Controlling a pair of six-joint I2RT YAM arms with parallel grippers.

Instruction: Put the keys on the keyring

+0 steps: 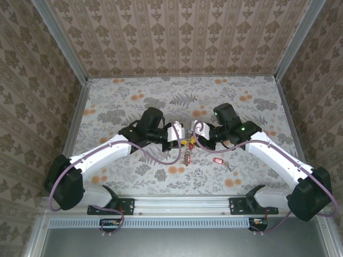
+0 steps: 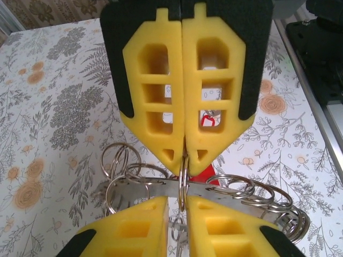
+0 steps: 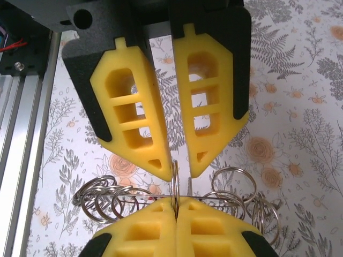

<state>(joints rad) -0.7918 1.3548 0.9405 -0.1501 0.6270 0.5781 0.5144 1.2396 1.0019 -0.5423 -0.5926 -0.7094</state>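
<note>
Seemingly one key [image 1: 217,160] lies loose; right fingers [image 3: 140,231] pinch the single keyring [image 3: 175,183].

**COLOURS AND PATTERNS, WORK CELL**

- Pale grey-white ground with grey-green ferns, leaves and orange blossoms: table [image 1: 128,101].
- Beige with brown damask sprigs in vertical stripes: walls [image 1: 177,32].
- Yellow fingers on black backing: left gripper [image 2: 177,202], right gripper [image 3: 176,210].
- White links, black joints: left arm [image 1: 107,150], right arm [image 1: 273,155].
- Purple: cables [image 1: 153,156].
- Bright, shiny silver: keyring [image 2: 144,187].
- Glossy red tag, silvery blade: key [image 1: 217,160].
- Green: light [image 1: 242,128] on the right arm.
- Plain grey metal: rail [image 1: 182,202].
</note>
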